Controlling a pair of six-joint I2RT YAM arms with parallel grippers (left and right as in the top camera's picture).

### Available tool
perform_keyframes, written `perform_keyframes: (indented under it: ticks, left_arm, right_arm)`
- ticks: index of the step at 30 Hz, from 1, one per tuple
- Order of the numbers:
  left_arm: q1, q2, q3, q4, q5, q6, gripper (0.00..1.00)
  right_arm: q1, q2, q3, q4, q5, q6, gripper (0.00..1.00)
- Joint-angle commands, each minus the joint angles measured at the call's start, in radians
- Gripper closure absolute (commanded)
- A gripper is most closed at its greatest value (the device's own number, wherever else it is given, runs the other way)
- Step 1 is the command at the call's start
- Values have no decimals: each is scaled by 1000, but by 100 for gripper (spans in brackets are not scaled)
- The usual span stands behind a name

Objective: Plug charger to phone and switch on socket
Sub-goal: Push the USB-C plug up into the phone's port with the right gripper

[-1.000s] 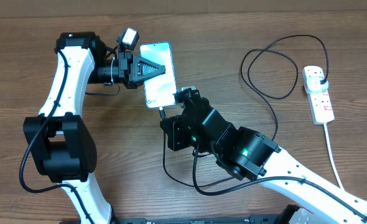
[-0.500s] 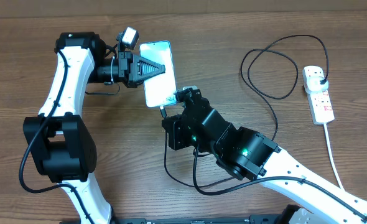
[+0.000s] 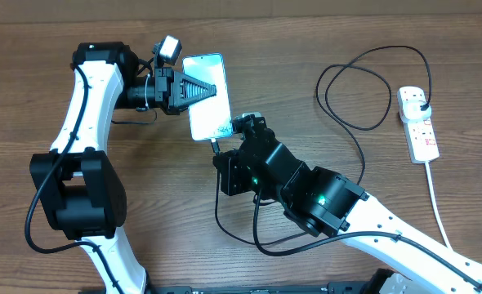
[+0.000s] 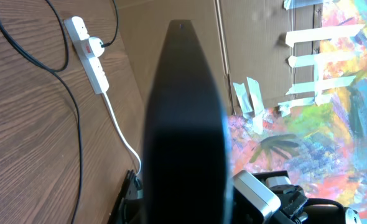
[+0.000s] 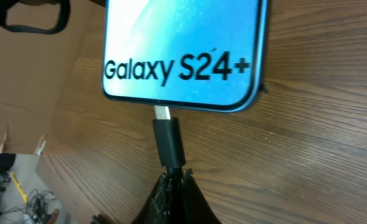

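Observation:
The phone [image 3: 207, 102] is held up off the table, my left gripper [image 3: 216, 88] shut on it from the left. Its blue "Galaxy S24+" screen [image 5: 183, 43] shows in the upper middle of the right wrist view. In the left wrist view it is a dark edge-on slab [image 4: 186, 124] that hides my fingers. My right gripper [image 5: 174, 180] is shut on the charger just behind its black connector [image 5: 169, 140]. The silver tip meets the phone's bottom edge; how deep it sits I cannot tell. The cable [image 3: 355, 122] loops right to a white plug in the white socket [image 3: 423, 135].
The socket's white cord [image 3: 437, 204] runs down the right side toward the table's front edge. Slack black cable [image 3: 225, 220] hangs in a loop under my right arm. The socket [image 4: 90, 53] also shows in the left wrist view, beside a cardboard wall.
The phone has tilted very slightly in my left gripper and glare on its lower screen has grown. Both arms have otherwise stayed put.

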Motion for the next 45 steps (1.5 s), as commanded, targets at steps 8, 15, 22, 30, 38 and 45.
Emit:
perform_keyframes:
  ticks: [8, 15, 22, 30, 38, 45]
  left_arm:
    - [-2, -26, 20, -5, 3, 1, 96]
    - [-2, -26, 20, -5, -64, 0, 96]
    - [-3, -26, 20, -33, -109, 1, 96]
    - [-13, -26, 20, -39, -109, 1, 96]
    - [-27, -26, 20, -39, -110, 1, 96]
    - [-30, -26, 20, -39, -110, 1, 96]
  right_arm:
    - [-5, -3, 0, 90, 42, 10, 96]
    - [-5, -3, 0, 60, 46, -66, 96]
    - [-5, -2, 0, 90, 89, -77, 96]
    - [-15, -1, 2, 124, 86, -93, 96]
    - [-80, -1, 13, 129, -6, -99, 96]
    - [-101, -1, 14, 135, -10, -100, 96]
